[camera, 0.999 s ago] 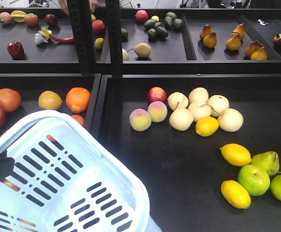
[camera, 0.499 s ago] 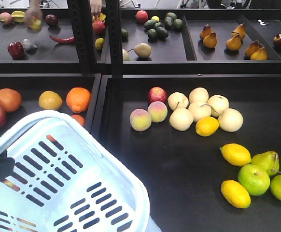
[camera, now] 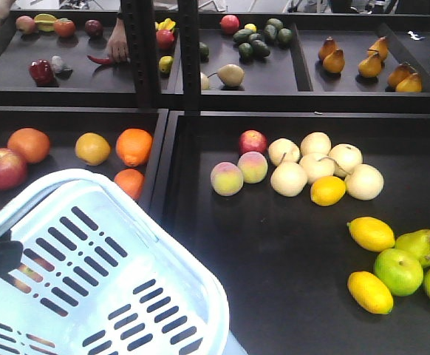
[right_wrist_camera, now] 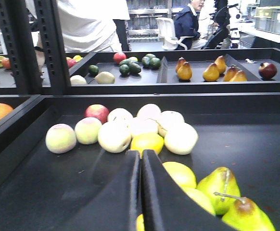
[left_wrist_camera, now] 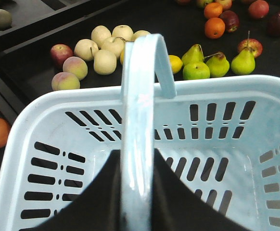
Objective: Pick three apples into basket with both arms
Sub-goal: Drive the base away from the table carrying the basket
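The left claw [left_wrist_camera: 136, 155] is clamped on the hoop handle of the pale blue slotted plastic basket [left_wrist_camera: 217, 89]. Its dark fingers [left_wrist_camera: 101, 192] show on either side of the hoop. In the front view the basket fills the 7 o'clock corner, tilted over the black bench tray [camera: 274, 296].

The right claw [right_wrist_camera: 141, 154] is pressed together with nothing pinched, and it hangs low over that tray. A small red apple with a pale patch [right_wrist_camera: 97, 112] lies at 11 o'clock from its tips, well apart from them, with pale round fruits [right_wrist_camera: 115, 136] in between. A yellow lemon [right_wrist_camera: 147, 142] sits just beyond the tips at 12 o'clock.

A larger red apple [camera: 3, 168] rests in the left tray at 9 o'clock of the front view, outside the basket rim and just beside a round orange citrus fruit [camera: 29, 144].

From the left wrist, a dark red apple [left_wrist_camera: 231, 20] lies on the bench at 1 o'clock, past the basket's far rim.
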Controlling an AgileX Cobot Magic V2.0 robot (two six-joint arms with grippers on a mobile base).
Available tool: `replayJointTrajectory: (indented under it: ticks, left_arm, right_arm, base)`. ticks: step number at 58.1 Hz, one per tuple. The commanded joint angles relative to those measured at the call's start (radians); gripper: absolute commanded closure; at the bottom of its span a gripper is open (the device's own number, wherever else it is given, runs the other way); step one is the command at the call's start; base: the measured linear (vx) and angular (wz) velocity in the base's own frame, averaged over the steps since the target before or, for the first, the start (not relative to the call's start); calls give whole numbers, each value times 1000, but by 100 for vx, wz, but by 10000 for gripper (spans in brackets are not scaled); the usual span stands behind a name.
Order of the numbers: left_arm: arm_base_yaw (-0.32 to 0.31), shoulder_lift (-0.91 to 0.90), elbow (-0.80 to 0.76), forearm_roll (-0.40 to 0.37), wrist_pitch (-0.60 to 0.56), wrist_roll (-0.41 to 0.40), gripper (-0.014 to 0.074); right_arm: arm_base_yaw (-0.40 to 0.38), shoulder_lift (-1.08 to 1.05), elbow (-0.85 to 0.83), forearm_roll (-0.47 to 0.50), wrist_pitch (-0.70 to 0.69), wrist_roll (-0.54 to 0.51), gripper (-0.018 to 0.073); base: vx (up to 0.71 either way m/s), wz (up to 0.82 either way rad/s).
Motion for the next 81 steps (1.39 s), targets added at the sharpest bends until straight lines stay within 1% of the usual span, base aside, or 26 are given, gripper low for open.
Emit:
replayJointTrajectory:
  ticks: [1,27,81]
  left_arm:
    - [-3,1,-26,-22,-90,-10,602]
    - [-3,1,-26,-22,-90,-10,602]
    - [-3,1,-26,-22,-90,-10,602]
  right_arm:
    - [-5,-11,12,-9,-72,-8,564]
    - [-5,-11,12,-9,-72,-8,564]
    - [-5,-11,12,-9,-72,-8,564]
  base:
    - [-6,14]
    - [-6,23]
    - [-11,39]
